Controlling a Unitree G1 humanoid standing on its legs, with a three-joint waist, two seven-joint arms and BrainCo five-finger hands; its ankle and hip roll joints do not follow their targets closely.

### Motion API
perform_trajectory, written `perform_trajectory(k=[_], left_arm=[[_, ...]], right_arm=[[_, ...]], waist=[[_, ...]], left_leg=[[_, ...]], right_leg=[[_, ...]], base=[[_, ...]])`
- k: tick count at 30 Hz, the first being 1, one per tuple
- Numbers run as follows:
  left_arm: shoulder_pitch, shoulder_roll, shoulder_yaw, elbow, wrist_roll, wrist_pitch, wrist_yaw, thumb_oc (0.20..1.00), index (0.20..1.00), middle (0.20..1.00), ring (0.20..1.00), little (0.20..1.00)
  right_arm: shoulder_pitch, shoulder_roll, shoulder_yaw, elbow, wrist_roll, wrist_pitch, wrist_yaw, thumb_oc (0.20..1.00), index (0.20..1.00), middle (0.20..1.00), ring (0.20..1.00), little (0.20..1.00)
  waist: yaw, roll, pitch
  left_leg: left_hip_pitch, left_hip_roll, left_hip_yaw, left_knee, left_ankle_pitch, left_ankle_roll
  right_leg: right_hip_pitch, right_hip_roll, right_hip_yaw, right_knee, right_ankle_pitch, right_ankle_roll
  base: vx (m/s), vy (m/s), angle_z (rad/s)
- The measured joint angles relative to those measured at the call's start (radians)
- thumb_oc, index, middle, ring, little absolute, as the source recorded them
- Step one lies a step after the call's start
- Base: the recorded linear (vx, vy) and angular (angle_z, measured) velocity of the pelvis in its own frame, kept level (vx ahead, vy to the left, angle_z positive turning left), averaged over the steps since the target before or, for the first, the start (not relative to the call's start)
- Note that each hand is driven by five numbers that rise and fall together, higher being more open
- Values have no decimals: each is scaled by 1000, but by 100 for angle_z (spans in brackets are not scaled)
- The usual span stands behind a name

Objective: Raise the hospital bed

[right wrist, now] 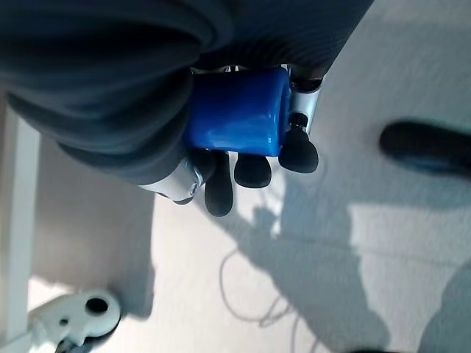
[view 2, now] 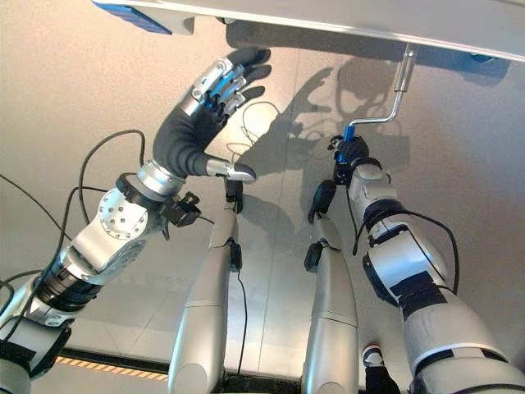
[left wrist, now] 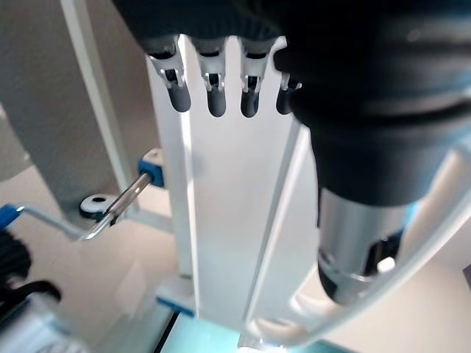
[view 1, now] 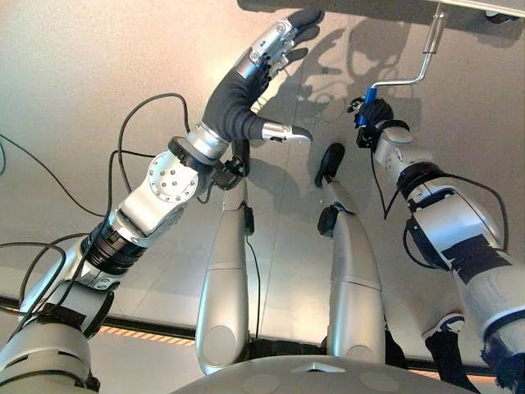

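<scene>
Pale floor spreads beneath the bed frame (view 2: 344, 25) at the far edge. From the right hand (view 1: 371, 123), fingers clenched round the blue crank grip (right wrist: 235, 110), the crank handle (view 1: 410, 70) bends and runs up and away into the frame, so turning falls to this arm. The left hand (view 1: 267, 57) is raised, fingers straight, near the frame's underside.

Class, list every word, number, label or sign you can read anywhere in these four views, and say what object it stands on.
None: no readable text appears in any view.
The blue crank handle gripped by the right hand is plain.
The steel crank rod is bare.
The white bed frame carries no label.
The left hand, open below the bed, shows no marking.
</scene>
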Motion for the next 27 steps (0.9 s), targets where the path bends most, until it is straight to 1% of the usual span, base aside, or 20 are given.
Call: perform_trajectory(k=[3, 6, 8, 9, 10, 11, 13, 16, 18, 21, 23, 24, 25, 26, 27], left_arm=[[-3, 2, -6, 0, 0, 0, -11, 1000, 1000, 1000, 1000, 1000], [-2, 17, -7, 0, -1, 0, -17, 1000, 1000, 1000, 1000, 1000], [-5, 28, -11, 0, -2, 0, -20, 1000, 1000, 1000, 1000, 1000], [-3, 28, -11, 0, -2, 1, -22, 1000, 1000, 1000, 1000, 1000], [-4, 35, -11, -1, -2, 0, -25, 1000, 1000, 1000, 1000, 1000], [-4, 40, -11, -1, -2, 1, -25, 1000, 1000, 1000, 1000, 1000], [-1, 41, -12, -5, -2, 1, -33, 1000, 1000, 1000, 1000, 1000], [3, 63, -9, -9, -2, 1, -35, 1000, 1000, 1000, 1000, 1000], [16, 69, -3, -12, -2, 1, -35, 1000, 1000, 1000, 1000, 1000], [28, 70, 9, -20, -2, 1, -35, 1000, 1000, 1000, 1000, 1000], [43, 70, 26, -31, -2, 1, -35, 1000, 1000, 1000, 1000, 1000], [59, 71, 46, -34, -2, 1, -34, 1000, 1000, 1000, 1000, 1000], [71, 71, 67, -36, -2, 1, -32, 1000, 1000, 1000, 1000, 1000], [72, 71, 73, -36, -2, 1, -32, 1000, 1000, 1000, 1000, 1000], [103, 63, 114, -56, -1, 2, -32, 1000, 1000, 1000, 1000, 1000]], right_arm=[[15, -34, -16, 13, -1, 3, 10, 200, 200, 200, 200, 200], [26, -78, -41, 23, -8, 6, 10, 200, 200, 200, 200, 200], [44, -131, -83, 43, -8, 4, 7, 200, 200, 200, 200, 200], [53, -151, -85, 51, -9, 5, 3, 200, 200, 200, 200, 200], [71, -198, -100, 45, -17, -2, 23, 200, 200, 200, 200, 200], [72, -203, -98, 35, -30, -1, 38, 200, 200, 200, 200, 200], [71, -204, -108, 34, -30, -2, 39, 200, 200, 200, 200, 200], [73, -206, -128, 28, -27, -5, 49, 200, 200, 200, 200, 200], [83, -209, -128, -1, -23, -11, 49, 200, 200, 200, 200, 200], [105, -216, -127, -46, -11, -23, 49, 200, 200, 200, 200, 200], [141, -220, -127, -117, 6, -33, 49, 200, 200, 200, 200, 200], [168, -220, -131, -178, 35, -41, 45, 200, 200, 200, 200, 200], [204, -222, -142, -237, 56, -61, 42, 200, 200, 200, 200, 200], [206, -222, -141, -241, 56, -70, 44, 200, 200, 200, 200, 200], [307, -228, -173, -476, 93, -60, -10, 200, 200, 200, 200, 200]], waist=[[-4, 18, -1], [-6, 23, 0], [-13, 23, 0], [-18, 23, 0], [-22, 23, 0], [-24, 23, 0], [-26, 22, -1], [-31, 22, -1], [-49, 19, 0], [-61, 17, 0], [-81, 9, 1], [-97, 5, 2], [-108, -4, 1], [-114, -5, 1], [-129, -15, 2]], left_leg=[[0, -2, 3, 0, 1, 1], [0, -5, 7, 0, 0, 3], [0, -6, 9, 0, -1, 4], [0, -6, 10, 0, -1, 5], [0, -7, 15, 0, -2, 6], [0, -7, 18, 1, -3, 7], [1, -6, 28, 2, -5, 10], [1, -13, 34, 3, -8, 14], [0, -16, 37, 3, -11, 21], [-1, -21, 50, 3, -16, 29], [-1, -23, 58, 3, -20, 34], [-1, -24, 59, 3, -22, 36], [-1, -25, 62, 4, -26, 37], [-1, -26, 62, 4, -27, 38], [-2, -27, 66, 6, -31, 39]], right_leg=[[-3, -4, 4, 4, 0, 1], [-10, -6, 10, 6, 1, 1], [-10, -8, 12, 6, 1, 2], [-11, -8, 13, 5, 1, 3], [-13, -6, 20, 4, 3, 5], [-13, -6, 22, 4, 3, 5], [-19, -3, 33, 4, 6, 8], [-21, -7, 42, 4, 8, 12], [-21, -12, 49, -5, 14, 20], [-20, -16, 59, -17, 20, 28], [-19, -18, 62, -27, 23, 32], [-16, -18, 63, -34, 24, 35], [-15, -18, 68, -43, 29, 36], [-14, -18, 69, -45, 30, 37], [-16, -16, 77, -48, 30, 39]], base=[[0, 0, 0], [-1, -4, -1], [0, 0, 0], [0, 0, 0], [-5, -16, -3], [-6, -18, -6], [-3, -14, -5], [0, 0, 0], [0, 0, 0], [-6, -12, -4], [0, 0, 0], [1, 8, -6], [1, -7, -6], [0, -20, -8], [3, -41, -6]])
